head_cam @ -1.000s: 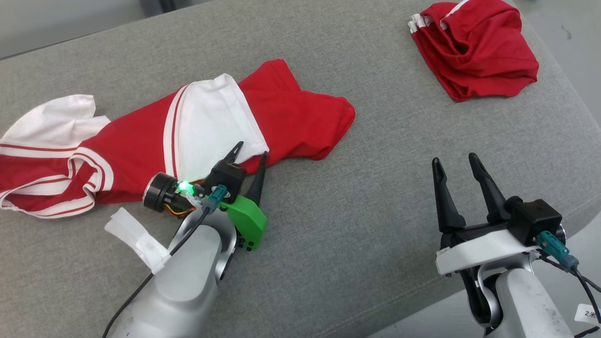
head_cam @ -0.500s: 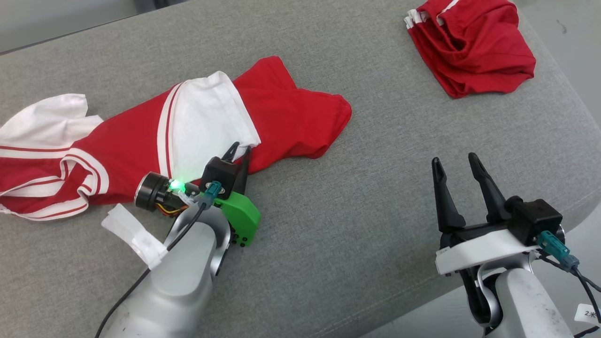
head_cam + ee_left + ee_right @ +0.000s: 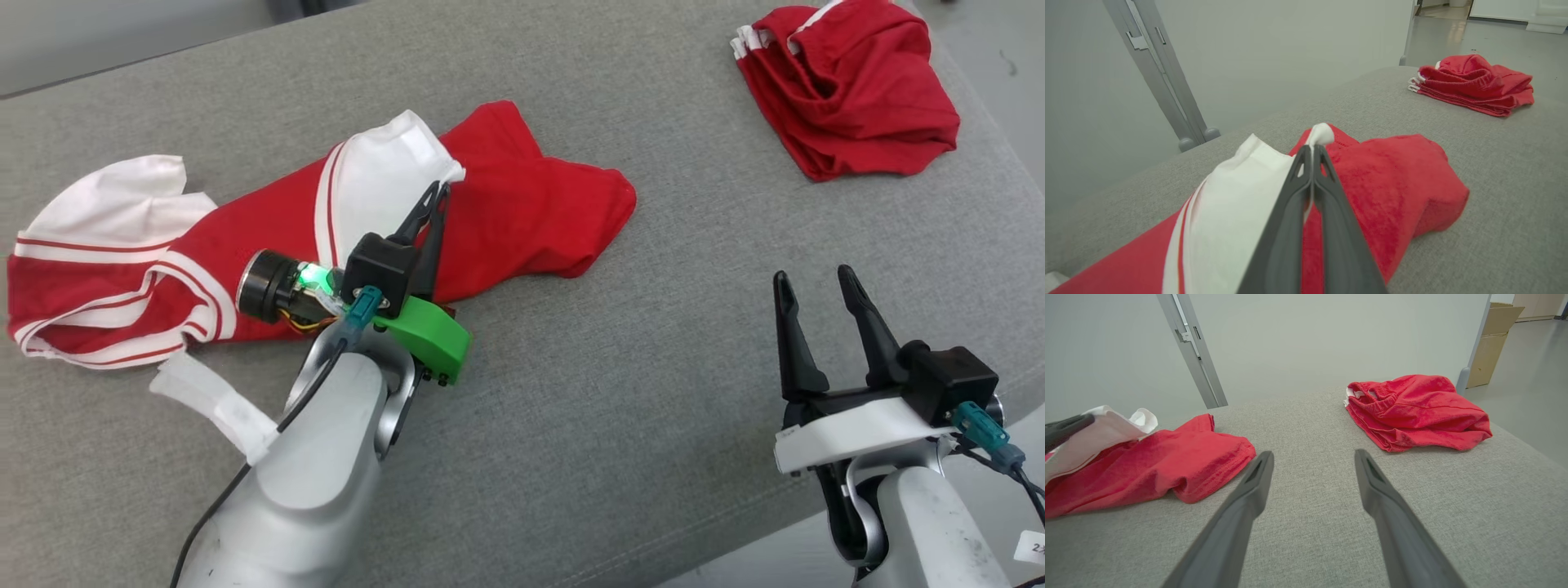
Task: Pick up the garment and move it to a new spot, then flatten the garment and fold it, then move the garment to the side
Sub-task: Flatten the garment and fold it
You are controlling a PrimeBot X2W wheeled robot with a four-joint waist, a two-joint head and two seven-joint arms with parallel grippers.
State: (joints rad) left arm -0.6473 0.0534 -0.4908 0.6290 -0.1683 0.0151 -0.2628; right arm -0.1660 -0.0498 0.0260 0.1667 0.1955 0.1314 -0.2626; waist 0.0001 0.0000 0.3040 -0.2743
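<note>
A red and white garment (image 3: 522, 212) lies stretched across the left half of the grey cushion, also visible in the left wrist view (image 3: 1396, 183) and the right wrist view (image 3: 1180, 465). My left gripper (image 3: 437, 196) is shut on the corner of its white panel (image 3: 1319, 134), which it holds lifted off the red cloth. The white corner pokes out past the closed fingertips. My right gripper (image 3: 816, 282) stands open above bare cushion at the lower right, well apart from the garment, nothing between its fingers (image 3: 1257, 473).
A second red garment (image 3: 849, 90) lies bunched and folded at the far right corner of the grey cushion (image 3: 653, 392). The cushion's rounded edge runs close to my right arm. A grey metal post (image 3: 1163, 77) stands behind the cushion, a cardboard box (image 3: 1490, 339) on the floor beyond.
My left gripper closed on the white panel's edge and lifted it up and away from me. The head camera shifted slightly. The right gripper stayed open and still.
</note>
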